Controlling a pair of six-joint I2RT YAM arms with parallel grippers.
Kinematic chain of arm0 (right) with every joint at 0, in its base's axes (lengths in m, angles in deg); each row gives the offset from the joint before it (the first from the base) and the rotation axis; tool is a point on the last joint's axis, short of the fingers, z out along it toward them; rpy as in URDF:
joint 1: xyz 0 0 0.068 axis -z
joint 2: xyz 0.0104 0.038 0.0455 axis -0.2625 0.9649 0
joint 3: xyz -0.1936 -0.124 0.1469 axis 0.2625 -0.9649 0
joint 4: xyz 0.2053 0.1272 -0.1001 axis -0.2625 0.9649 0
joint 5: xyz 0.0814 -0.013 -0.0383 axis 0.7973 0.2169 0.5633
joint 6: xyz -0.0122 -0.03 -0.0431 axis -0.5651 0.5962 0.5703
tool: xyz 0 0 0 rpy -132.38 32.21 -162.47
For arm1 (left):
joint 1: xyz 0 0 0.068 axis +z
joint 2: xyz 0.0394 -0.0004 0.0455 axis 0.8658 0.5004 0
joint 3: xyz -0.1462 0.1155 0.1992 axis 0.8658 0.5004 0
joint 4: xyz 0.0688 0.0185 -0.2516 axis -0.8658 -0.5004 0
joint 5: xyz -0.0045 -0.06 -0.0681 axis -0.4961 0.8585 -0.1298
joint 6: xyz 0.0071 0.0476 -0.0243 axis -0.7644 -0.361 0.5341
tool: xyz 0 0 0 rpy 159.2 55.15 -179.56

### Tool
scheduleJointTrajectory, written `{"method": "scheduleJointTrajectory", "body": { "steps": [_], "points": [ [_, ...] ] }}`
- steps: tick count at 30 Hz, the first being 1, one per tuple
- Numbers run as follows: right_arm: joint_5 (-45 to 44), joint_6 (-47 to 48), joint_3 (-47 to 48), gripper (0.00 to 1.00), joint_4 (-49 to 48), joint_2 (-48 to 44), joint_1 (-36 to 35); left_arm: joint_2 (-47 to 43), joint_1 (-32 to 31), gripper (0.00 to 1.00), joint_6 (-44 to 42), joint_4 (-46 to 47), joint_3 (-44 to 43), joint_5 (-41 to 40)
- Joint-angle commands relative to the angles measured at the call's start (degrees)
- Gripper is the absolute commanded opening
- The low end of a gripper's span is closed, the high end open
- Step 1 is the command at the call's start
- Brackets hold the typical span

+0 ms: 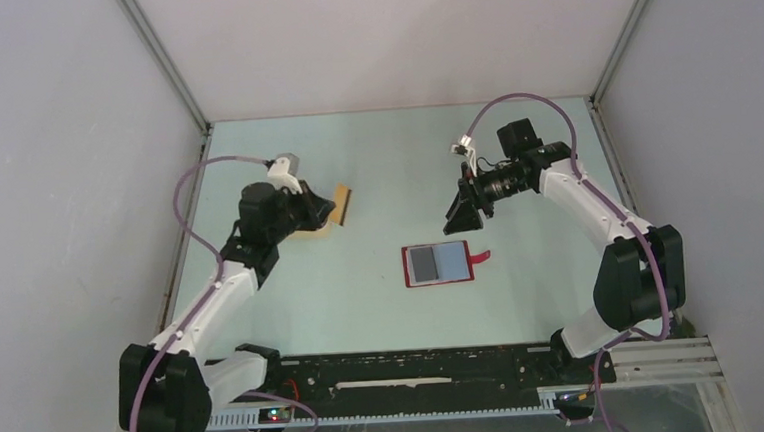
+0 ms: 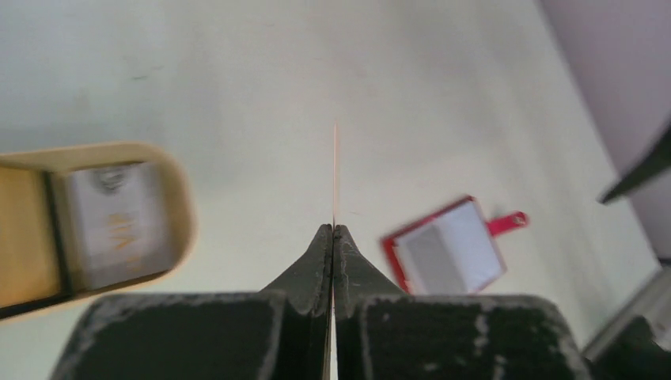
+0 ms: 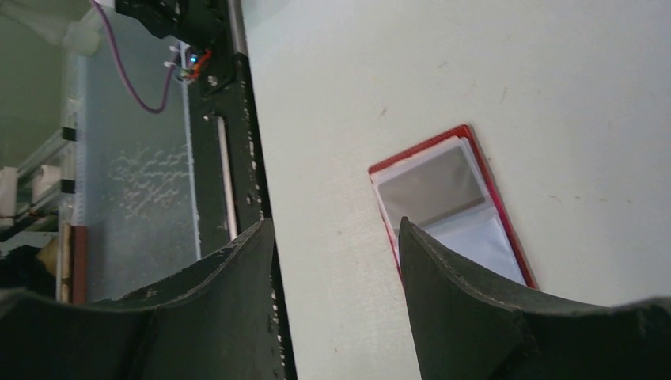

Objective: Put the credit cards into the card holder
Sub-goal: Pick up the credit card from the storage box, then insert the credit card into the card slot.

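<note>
The red card holder (image 1: 439, 264) lies open on the table, grey and pale-blue inside, with its tab to the right. My left gripper (image 1: 328, 212) is shut on a golden-brown credit card (image 1: 343, 204) and holds it upright above the table. In the left wrist view the gripper (image 2: 333, 229) pinches that card (image 2: 335, 170) edge-on, with the holder (image 2: 447, 249) to the right. A whitish card (image 2: 119, 226) lies in the tan tray (image 2: 180, 207). My right gripper (image 1: 458, 217) is open and empty just above the holder's far side. In the right wrist view the gripper (image 3: 334, 226) hangs over the holder (image 3: 443, 198).
The tan oval tray (image 1: 315, 232) sits under my left wrist at the left. The black base rail (image 1: 417, 369) runs along the near edge and also shows in the right wrist view (image 3: 229, 158). Grey walls enclose the table.
</note>
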Motion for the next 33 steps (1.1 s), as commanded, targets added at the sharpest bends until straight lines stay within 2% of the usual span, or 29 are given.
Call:
{"method": "scheduleJointTrajectory", "body": {
  "steps": [1, 5, 11, 14, 17, 22, 31, 33],
  "points": [
    [5.61, -5.83, 0.54, 0.68, -3.63, 0.35, -0.94, -2.19, -4.45, 0.00, 10.93, 22.08, 7.38, 11.21],
    [7.47, -15.99, -2.17, 0.68, -12.82, -0.16, -0.56, -0.41, -8.99, 0.00, 20.02, 39.48, 13.60, 11.46],
    [10.28, -31.68, -7.66, 0.69, -28.62, 0.24, -0.40, 5.02, -15.69, 0.00, 28.26, 53.27, 17.21, 7.90],
    [12.70, -38.63, -8.83, 0.69, -33.84, 1.92, 0.20, 8.47, -16.79, 0.00, 32.90, 60.48, 17.83, 8.03],
    [12.65, -40.39, -9.17, 0.68, -35.40, 2.51, 0.33, 12.09, -17.72, 0.00, 36.87, 66.62, 17.93, 8.38],
    [12.68, -45.86, -10.35, 0.68, -40.96, 2.21, 0.54, 17.25, -18.83, 0.00, 41.32, 73.58, 17.56, 9.56],
    [12.45, -53.60, -10.42, 0.59, -48.01, 2.55, 0.69, 21.20, -20.62, 0.00, 43.41, 76.29, 16.95, 10.26],
    [12.49, -54.28, -10.44, 0.54, -48.03, 2.40, 0.69, 21.93, -20.87, 0.00, 43.72, 76.84, 16.95, 10.12]
  ]
}}
